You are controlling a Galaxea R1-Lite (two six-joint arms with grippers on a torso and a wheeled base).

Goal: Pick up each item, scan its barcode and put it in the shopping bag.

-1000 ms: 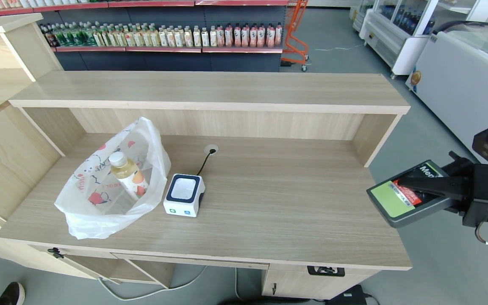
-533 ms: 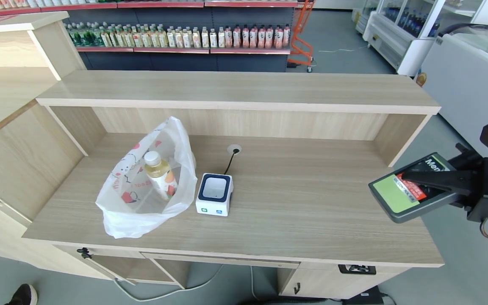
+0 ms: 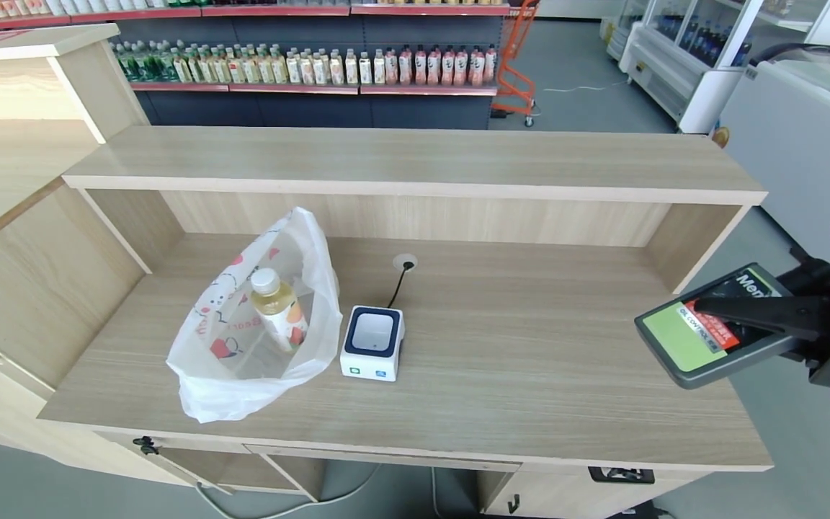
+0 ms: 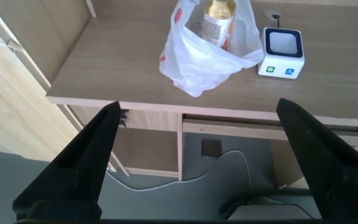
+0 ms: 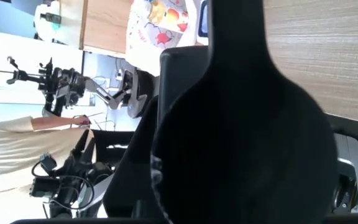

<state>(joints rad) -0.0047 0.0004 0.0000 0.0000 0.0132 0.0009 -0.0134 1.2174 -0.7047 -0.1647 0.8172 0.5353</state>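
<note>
by the counter (image 3: 501, 360), right fingers (image 3: 746, 315) half hide the box (image 3: 674, 347).

This was a shop, seen from behind its wooden checkout counter (image 3: 530, 375), where a barcode scanner (image 3: 372, 352) stood beside a plastic shopping bag (image 3: 220, 375). Across the aisle ran shelves of bottled drinks (image 3: 314, 68), with a chest freezer (image 3: 790, 144) and glass-fronted chillers (image 3: 674, 40) along one side.

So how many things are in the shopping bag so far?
1: a white-capped bottle inside the shopping bag. Folds could hide something smaller. The green box sits in the right gripper.
</note>
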